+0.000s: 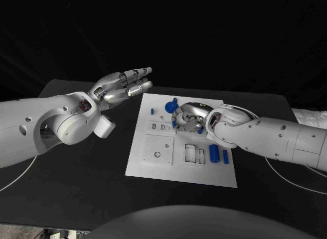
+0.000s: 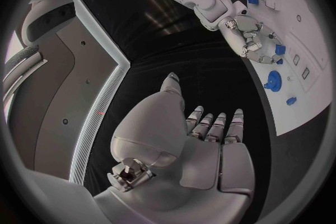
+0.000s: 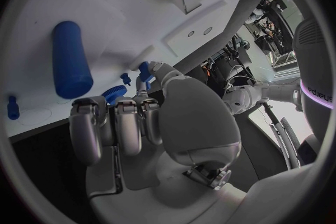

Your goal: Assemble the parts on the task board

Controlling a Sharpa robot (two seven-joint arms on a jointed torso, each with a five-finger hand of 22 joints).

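Right hand above the board, left hand waiting off to the side.

The white board point(image 1: 156, 167) lies in the middle of the black table point(image 1: 77, 189). The right hand point(image 1: 189, 117) is curled down over the board's far half, fingers bent above the small blue parts; from the wrist a blue piece point(image 3: 143, 71) sits right at its fingertips, but whether it's actually pinched I cannot tell. A blue gear point(image 1: 171, 105) sits just beside that hand, and a blue cylinder point(image 1: 215, 152) lies nearer the robot with a thinner blue pin point(image 1: 225, 157) next to it. The left hand point(image 1: 124, 85) hovers beyond the board's left edge, fingers stretched out, holding nothing.
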